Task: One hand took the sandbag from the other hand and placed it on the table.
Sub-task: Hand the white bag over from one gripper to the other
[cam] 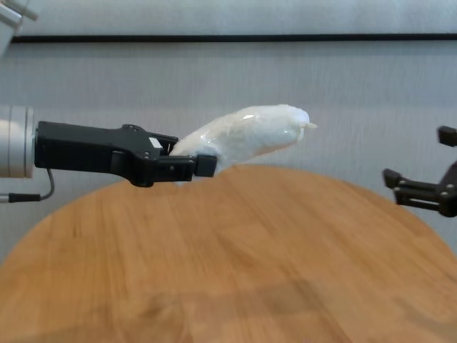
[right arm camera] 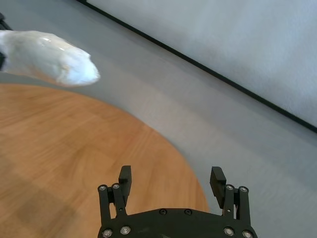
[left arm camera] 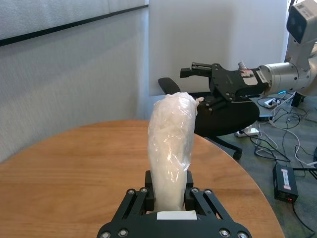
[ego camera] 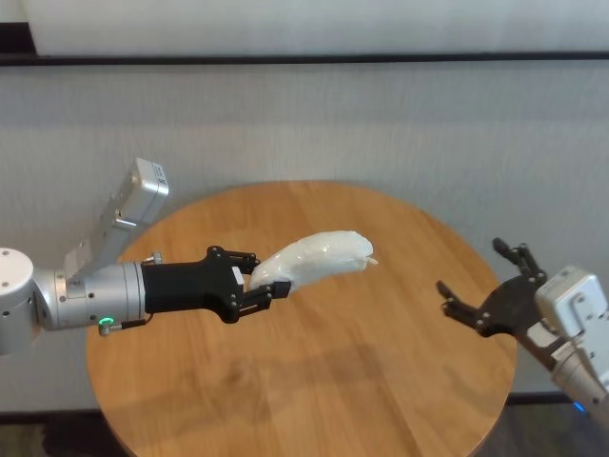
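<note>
The left hand (ego camera: 269, 283), a long slim black unit on a white cylindrical wrist, is clamping one end of the white, shiny-skinned, slightly curved soft sandbag (ego camera: 314, 255). The sandbag is hanging in the air above the round wooden table (ego camera: 314, 381) with its light orange-brown plank grain, not touching the top, and its pinched free end is pointing toward the right hand (ego camera: 473, 282). The right hand, a black open-frame linkage unit on a boxy silver-grey housing, is standing beyond the pinched end, near the table's rim, with its thin fingers (right arm camera: 218, 178) spread wide and holding nothing.

Handover risks, as judged:
- The pouch is soft and supported at one end only. If the right hand is closing only on the pinched tip, the slick skin is likely to slide out.
- If the left hand is releasing before the right hand is gripping firmly, the sandbag is likely to drop onto the table uncontrolled.
- If the right hand is approaching off-line, its spread fingers may push the free end aside instead of straddling it.

Surroundings: past the table's far rim a black office chair (left arm camera: 233, 116), cables and a black power brick (left arm camera: 285, 182) are lying on the floor. Nothing is standing between the sandbag and the right hand.
</note>
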Robot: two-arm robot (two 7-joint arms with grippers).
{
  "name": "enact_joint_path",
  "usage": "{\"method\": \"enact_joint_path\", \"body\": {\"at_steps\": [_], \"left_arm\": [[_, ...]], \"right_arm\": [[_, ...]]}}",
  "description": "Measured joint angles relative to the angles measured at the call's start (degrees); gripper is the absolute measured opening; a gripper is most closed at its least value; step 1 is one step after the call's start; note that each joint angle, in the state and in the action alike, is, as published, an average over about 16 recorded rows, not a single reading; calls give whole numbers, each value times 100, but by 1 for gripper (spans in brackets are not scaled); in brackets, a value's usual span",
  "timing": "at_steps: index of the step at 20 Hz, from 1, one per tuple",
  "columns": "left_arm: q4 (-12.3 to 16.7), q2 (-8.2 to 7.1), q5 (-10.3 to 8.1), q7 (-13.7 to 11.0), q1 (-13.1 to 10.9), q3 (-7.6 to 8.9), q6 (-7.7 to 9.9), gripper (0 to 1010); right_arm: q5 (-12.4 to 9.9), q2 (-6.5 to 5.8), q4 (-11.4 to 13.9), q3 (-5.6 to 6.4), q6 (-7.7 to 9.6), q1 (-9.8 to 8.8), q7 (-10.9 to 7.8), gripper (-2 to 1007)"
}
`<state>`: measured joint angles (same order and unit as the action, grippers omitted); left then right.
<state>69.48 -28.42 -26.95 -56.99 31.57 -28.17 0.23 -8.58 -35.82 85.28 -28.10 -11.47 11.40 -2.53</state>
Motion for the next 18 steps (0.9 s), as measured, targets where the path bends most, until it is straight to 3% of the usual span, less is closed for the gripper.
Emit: {"method": "enact_joint_path", "body": {"at_steps": [5,12,18], "left_arm": [[-5,4,3,1,-2,9,3,343],[-11,7,6,1,-4,15,6,343],[-14,9,6,1,-6,18,9,343]], "right_arm": [[632,14,35,-107,-465,17,148,1001],[1603,57,-129,-235,-1134,103,402,1001],[2245,109,-261,-336,-1514,209,474,1001]]}}
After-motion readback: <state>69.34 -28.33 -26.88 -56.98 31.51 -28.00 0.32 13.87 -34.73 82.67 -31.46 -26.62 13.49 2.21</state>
